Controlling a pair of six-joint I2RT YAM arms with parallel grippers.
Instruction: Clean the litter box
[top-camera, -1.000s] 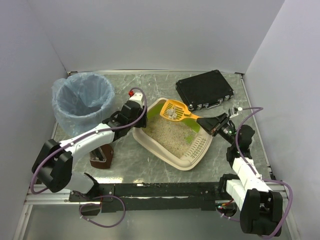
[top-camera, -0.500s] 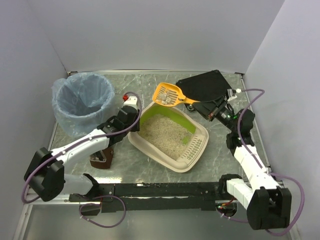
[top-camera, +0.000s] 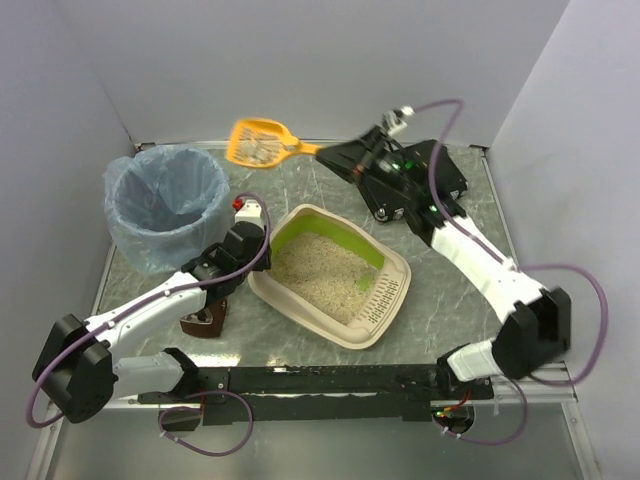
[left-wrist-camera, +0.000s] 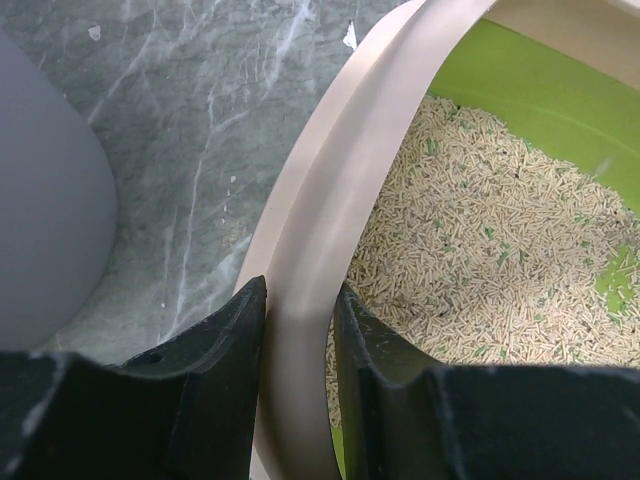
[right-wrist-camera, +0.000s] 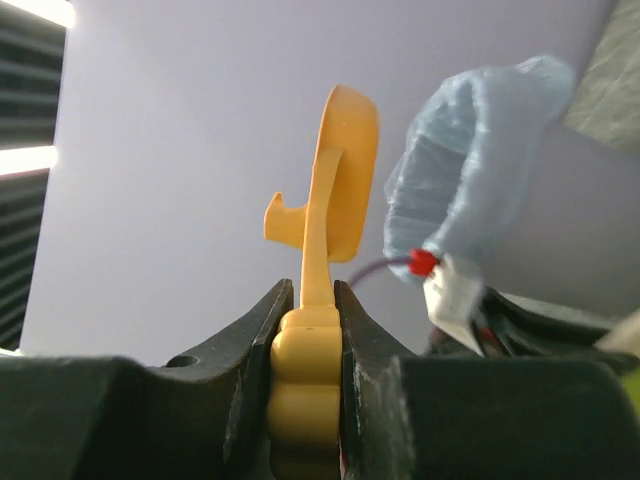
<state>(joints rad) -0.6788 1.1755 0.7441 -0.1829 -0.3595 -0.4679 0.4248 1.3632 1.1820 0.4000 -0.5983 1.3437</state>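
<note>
The table is a grey-green slab veined like marble, smooth and faintly glossy, closed in on the left, far and right sides by plain pale lilac walls.

At its middle lies the litter box, set at a slant. It is a shallow beige plastic tray with rounded corners, a lime-green inner wall and a slotted grille at its near-right end. Sandy, pellet-like granules cover its floor. At far left stands a round bin lined with a crinkled, translucent blue bag. A hard black case lies at far right, partly behind the right arm.

The left gripper is clamped on the box's left rim, one black finger pressed against each side of the smooth beige lip. The right gripper is clenched on the ribbed handle of an orange plastic scoop, whose slotted bowl is held in the air just beyond the bin's far-right rim.

Half a second earlier the scoop hung above the far corner of the box, beside the case. It has since travelled left and farther away, and the right arm has stretched out across the case. The box has slid a little to the left and nearer, and the left arm has drawn back with it.
</note>
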